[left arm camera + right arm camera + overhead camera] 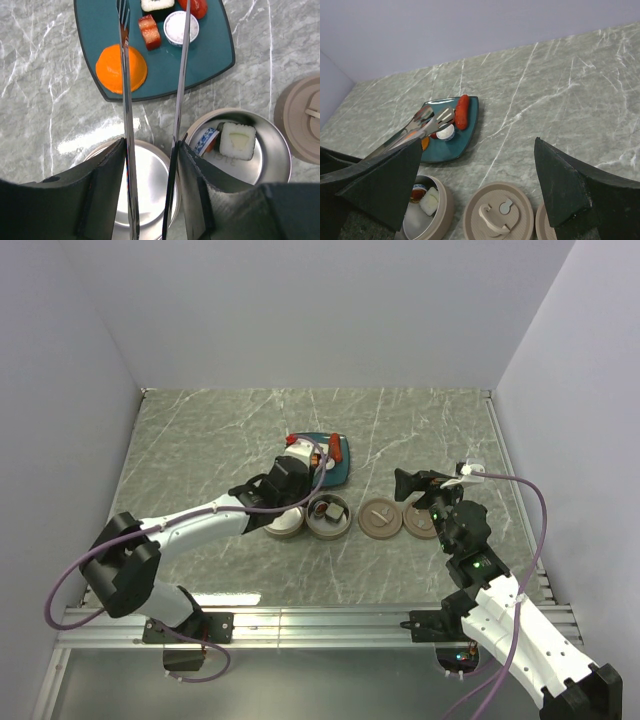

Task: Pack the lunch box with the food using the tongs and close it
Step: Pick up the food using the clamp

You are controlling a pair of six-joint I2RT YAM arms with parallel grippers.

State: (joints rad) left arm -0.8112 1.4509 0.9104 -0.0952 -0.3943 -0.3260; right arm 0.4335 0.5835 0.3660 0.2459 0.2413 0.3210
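Note:
My left gripper (150, 145) is shut on the tongs (127, 100), one finger against each slim arm. The arms stand apart and their tips (432, 120) hang over the teal plate (210, 60). On the plate lie an orange ball (112, 67), a red piece (149, 31), a small white cup (180, 27) and a red sausage (462, 111). Below my left gripper the left tin (150, 185) is bare. The right tin (270, 170) holds a white roll (238, 141) and a blue-and-white bit (206, 140). My right gripper (479, 150) is open above the two brown lids (380, 517), holding nothing.
Both lids (500, 215) lie flat on the marble table (200, 440), handles up, to the right of the tins. Grey walls close in the table on three sides. A metal rail (320, 620) runs along the near edge.

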